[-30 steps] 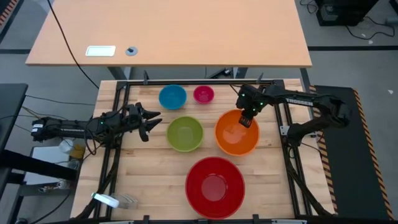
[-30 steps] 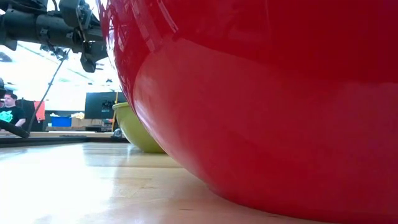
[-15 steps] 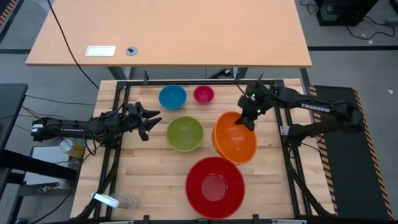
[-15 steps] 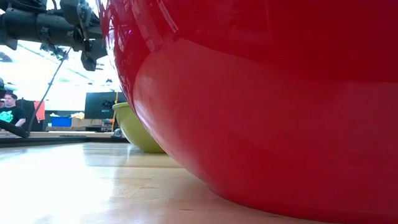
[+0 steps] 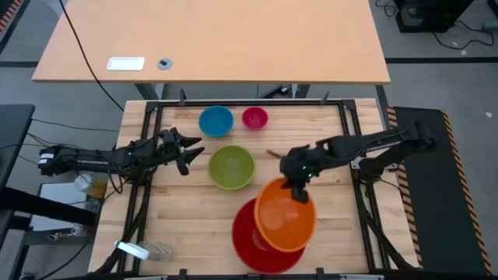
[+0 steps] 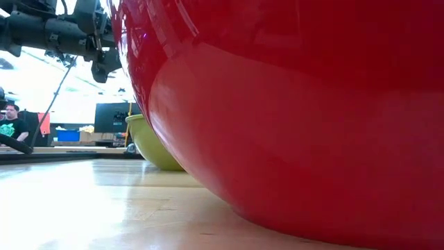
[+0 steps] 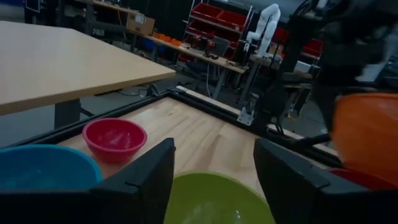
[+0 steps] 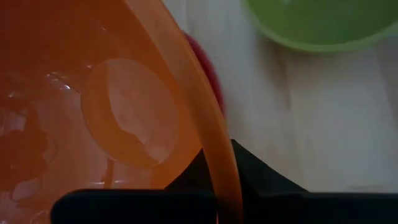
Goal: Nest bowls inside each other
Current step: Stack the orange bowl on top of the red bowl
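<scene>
My right gripper [image 5: 298, 189] is shut on the orange bowl [image 5: 285, 215], which hangs above the red bowl [image 5: 261, 247] at the table's near middle. The red bowl fills most of the low view [image 6: 291, 118]. The green bowl [image 5: 231, 167] rests on its base at the table's centre. The blue bowl [image 5: 215, 121] and the pink bowl [image 5: 254, 118] stand toward the far edge. My left gripper [image 5: 191, 152] is open, level and holds nothing, left of the green bowl. Its wrist view shows the pink bowl [image 7: 114, 138], the blue bowl [image 7: 43, 168] and the green bowl [image 7: 211, 199]. My right gripper pinches the orange bowl's rim [image 8: 219, 171] on the bowl's far side, one finger inside the bowl and one outside. The fingers slant down from above and from the table's right. The bowl is lifted clear and tilted, over the red bowl.
A black metal frame [image 5: 148, 140] runs around the wooden table top. A light wooden desk [image 5: 210, 39] stands beyond the far edge. Free board lies at the near left [image 5: 179, 225]. A person [image 6: 10, 125] sits far off in the room.
My right gripper has swung from the table's right toward the near edge and the centre, rising. The orange bowl has come off the table with it, tipped, and now hangs over the red bowl.
</scene>
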You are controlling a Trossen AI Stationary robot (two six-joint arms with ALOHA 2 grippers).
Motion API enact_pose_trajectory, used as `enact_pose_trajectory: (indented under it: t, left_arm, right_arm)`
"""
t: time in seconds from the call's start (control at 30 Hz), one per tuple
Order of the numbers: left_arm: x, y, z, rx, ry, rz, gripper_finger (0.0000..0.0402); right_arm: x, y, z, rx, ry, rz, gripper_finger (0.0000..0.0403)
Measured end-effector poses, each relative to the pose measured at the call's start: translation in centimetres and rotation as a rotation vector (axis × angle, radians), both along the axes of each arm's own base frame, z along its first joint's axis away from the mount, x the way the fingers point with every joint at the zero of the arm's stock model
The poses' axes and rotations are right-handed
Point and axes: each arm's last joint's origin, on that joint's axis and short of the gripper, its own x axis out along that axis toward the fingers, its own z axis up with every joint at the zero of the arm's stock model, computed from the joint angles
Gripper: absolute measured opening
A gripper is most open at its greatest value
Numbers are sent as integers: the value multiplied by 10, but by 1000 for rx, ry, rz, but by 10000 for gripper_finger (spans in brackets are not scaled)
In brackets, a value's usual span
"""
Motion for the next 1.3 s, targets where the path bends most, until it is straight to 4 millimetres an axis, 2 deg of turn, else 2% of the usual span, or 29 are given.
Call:
enact_pose_trajectory:
  t: [0.2,0.43,1.0,1.13,1.3]
  left_arm:
    - [5,0,1,-14,-27,-15,242]
    - [5,-4,4,-11,-62,-71,242]
    - [5,-5,6,-7,-76,-83,242]
    - [5,-5,6,-4,-80,-61,243]
    - [5,-5,6,-4,-72,-59,243]
  right_arm:
    - [26,19,-8,-5,46,33,25]
    - [45,28,-18,-28,131,41,25]
    - [54,26,-40,-46,249,20,30]
    - [57,28,-44,-49,244,69,59]
    - [59,27,-46,-35,244,82,130]
